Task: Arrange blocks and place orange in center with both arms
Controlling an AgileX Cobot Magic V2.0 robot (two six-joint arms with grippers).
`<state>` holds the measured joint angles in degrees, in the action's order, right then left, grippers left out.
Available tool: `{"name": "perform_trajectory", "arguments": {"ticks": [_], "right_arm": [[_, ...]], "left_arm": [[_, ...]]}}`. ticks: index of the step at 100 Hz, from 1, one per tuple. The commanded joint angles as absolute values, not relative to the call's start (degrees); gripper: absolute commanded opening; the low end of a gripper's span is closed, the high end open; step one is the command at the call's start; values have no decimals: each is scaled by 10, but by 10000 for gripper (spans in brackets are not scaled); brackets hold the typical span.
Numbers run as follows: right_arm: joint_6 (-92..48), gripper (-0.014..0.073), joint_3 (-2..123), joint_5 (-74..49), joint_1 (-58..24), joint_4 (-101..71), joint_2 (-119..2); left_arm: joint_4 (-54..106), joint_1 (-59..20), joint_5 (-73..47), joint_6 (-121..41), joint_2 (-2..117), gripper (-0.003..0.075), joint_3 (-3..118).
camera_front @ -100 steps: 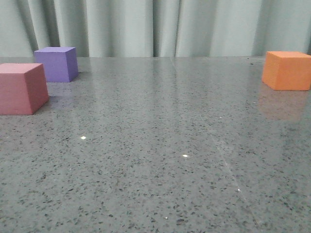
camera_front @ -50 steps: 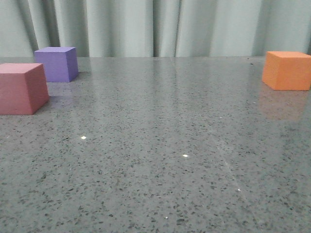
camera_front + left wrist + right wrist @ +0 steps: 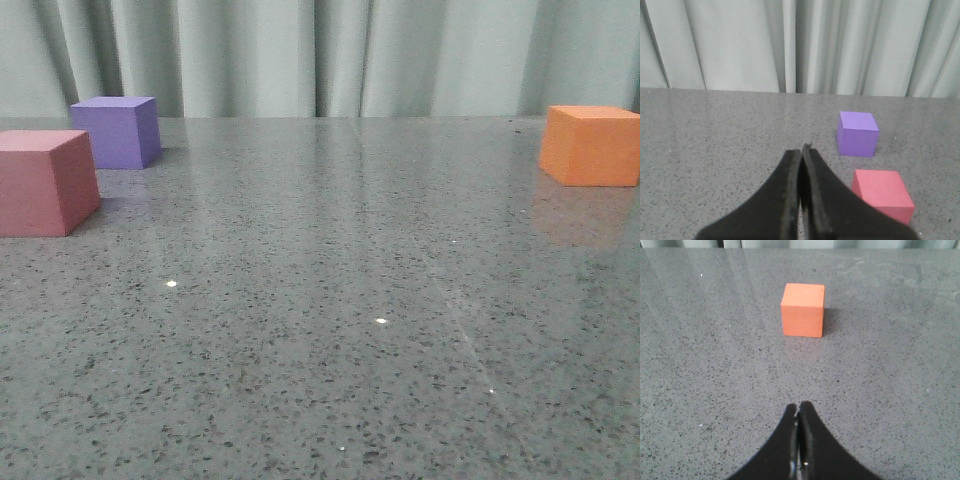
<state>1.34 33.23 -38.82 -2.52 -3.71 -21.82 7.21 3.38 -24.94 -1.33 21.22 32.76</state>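
In the front view a pink-red block [image 3: 45, 182] sits at the left edge, with a purple block [image 3: 117, 131] just behind it. The orange block [image 3: 590, 145] stands alone at the far right. No arm shows in that view. My left gripper [image 3: 801, 149] is shut with nothing in it, above the table short of the purple block [image 3: 857, 133] and the pink-red block [image 3: 883, 194]. My right gripper [image 3: 798, 405] is also shut and empty, well short of the orange block [image 3: 802, 309], which lies straight ahead of its fingertips.
The blocks rest on a grey speckled stone table [image 3: 330, 300]. A pale pleated curtain [image 3: 320, 55] hangs along the table's far edge.
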Motion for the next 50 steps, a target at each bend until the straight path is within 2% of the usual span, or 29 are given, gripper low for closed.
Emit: {"name": "perform_trajectory", "arguments": {"ticks": [1, 10, 20, 27, 32, 39, 44, 50], "right_arm": [[10, -115, 362, -355, -23, -41, -257], [10, -48, 373, -361, -23, -41, -285], [10, 120, 379, -363, -23, -41, -305], [10, 286, 379, -362, -23, -41, -311], [10, 421, 379, -362, -23, -41, -315], [10, 559, 379, -363, -23, -41, -316], [10, 614, 379, -363, -23, -41, -316], [10, 589, 380, -365, -23, -41, -316]], "left_arm": [[79, 33, -201, -9, 244, -18, 351], [79, 33, -194, -20, 259, -6, 351], [79, 33, -189, -20, 264, 82, 351], [79, 33, -188, -20, 264, 184, 351], [79, 33, -188, -20, 264, 274, 351], [79, 33, -188, -20, 264, 425, 351], [79, 33, -188, -20, 264, 544, 351], [79, 33, -188, -20, 264, 641, 351]]}}
